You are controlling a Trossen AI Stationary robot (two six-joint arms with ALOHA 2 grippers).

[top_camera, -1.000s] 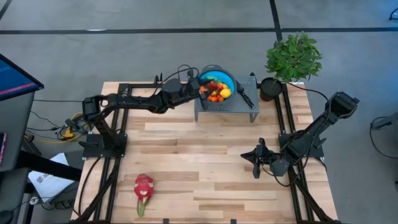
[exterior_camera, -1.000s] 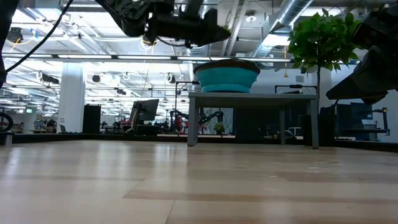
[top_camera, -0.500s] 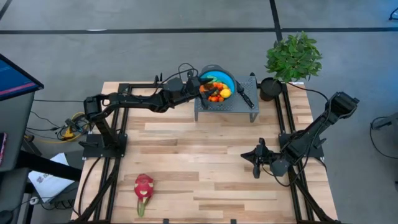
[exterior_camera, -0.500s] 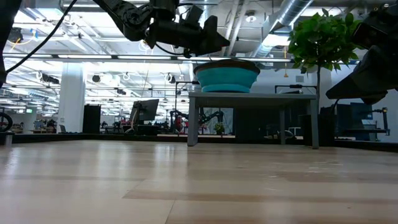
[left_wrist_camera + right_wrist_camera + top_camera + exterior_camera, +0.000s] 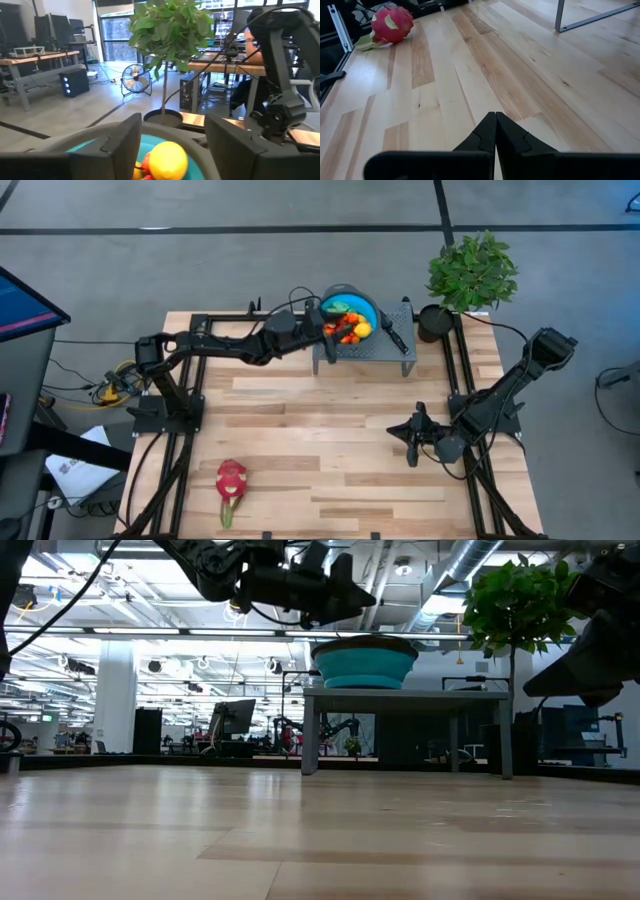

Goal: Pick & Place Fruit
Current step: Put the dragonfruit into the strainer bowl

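Left to right: dragon fruit [image 5: 230, 480] lying alone near the front left edge of the wooden tabletop [image 5: 330, 450]; left pincer [image 5: 322, 330], fingers parted and holding nothing, raised at the rim of the teal bowl [image 5: 352, 304], which holds the small fruits [image 5: 350, 327] on a grey stand [image 5: 365, 352]; potted plant [image 5: 470, 272] at the far right corner; right pincer [image 5: 412, 438], fingers pressed together and empty, low over the tabletop at right

An open-plan robotics lab or workshop is shown. Exposed ceiling ducts [image 5: 470, 560] and strip lighting are seen at the top of the low view. Workbenches [image 5: 30, 62], monitors [image 5: 55, 27] and a floor fan [image 5: 136, 82] are seen in the left wrist view.
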